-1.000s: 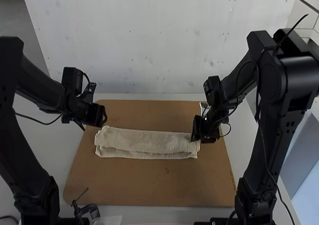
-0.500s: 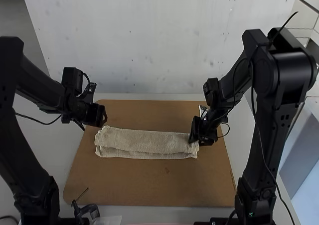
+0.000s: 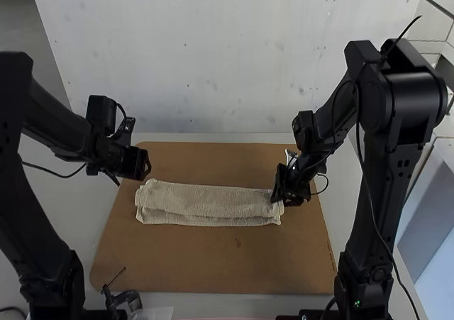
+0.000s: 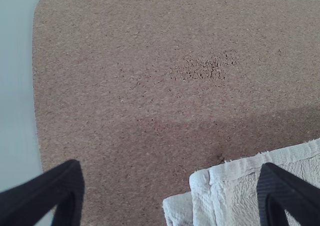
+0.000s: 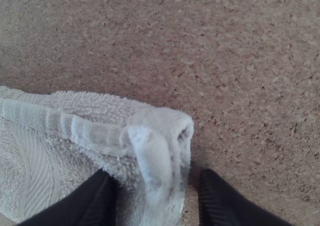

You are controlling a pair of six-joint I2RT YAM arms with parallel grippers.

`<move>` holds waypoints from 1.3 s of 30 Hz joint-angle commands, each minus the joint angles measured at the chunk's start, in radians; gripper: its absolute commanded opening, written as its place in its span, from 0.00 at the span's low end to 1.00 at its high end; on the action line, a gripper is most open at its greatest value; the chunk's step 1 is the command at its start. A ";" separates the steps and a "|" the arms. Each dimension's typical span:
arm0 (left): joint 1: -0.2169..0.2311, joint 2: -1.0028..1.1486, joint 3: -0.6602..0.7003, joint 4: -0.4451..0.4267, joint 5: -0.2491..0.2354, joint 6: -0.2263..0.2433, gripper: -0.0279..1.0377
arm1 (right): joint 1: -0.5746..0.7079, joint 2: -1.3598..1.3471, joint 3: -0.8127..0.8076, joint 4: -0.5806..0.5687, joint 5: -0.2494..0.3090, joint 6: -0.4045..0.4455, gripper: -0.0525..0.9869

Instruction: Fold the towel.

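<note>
broadly, a pale worktop (image 3: 78, 206) carries a brown board (image 3: 213, 263) with rounded corners. the right arm (image 3: 404, 121) and the left arm (image 3: 53, 121) stand on either side. between them, on the board, lies the towel (image 3: 206, 201), light beige, folded into a long, narrow strip running crosswise; a lower layer shows along its near edge, beneath the upper one. the left gripper (image 3: 147, 168) is over the far left part of the board, close to the strip's left end, its jaws wide apart; the left wrist view shows that end's layered corner and hem. the right gripper (image 3: 278, 198) is at the strip's right end, its jaws also apart: in the right wrist view, one finger (image 5: 107, 191) is over the cloth, the other (image 5: 212, 186) just beyond its edge, with the rolled hem (image 5: 152, 161) between. smallest, a patch of dark specks (image 4: 207, 68) marks the board, as seen in the left wrist view
</note>
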 commanded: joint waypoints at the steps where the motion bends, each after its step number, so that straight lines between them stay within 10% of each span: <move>1: 0.007 -0.012 0.002 0.007 0.001 -0.004 0.73 | 0.038 0.064 0.012 0.019 -0.050 -0.005 0.36; 15: 0.008 -0.010 0.000 0.007 0.002 -0.006 0.73 | 0.076 0.074 0.018 0.060 -0.134 -0.034 0.08; 39: 0.008 -0.007 -0.009 0.013 0.005 -0.007 0.73 | -0.061 -0.050 -0.025 0.062 -0.025 -0.089 0.07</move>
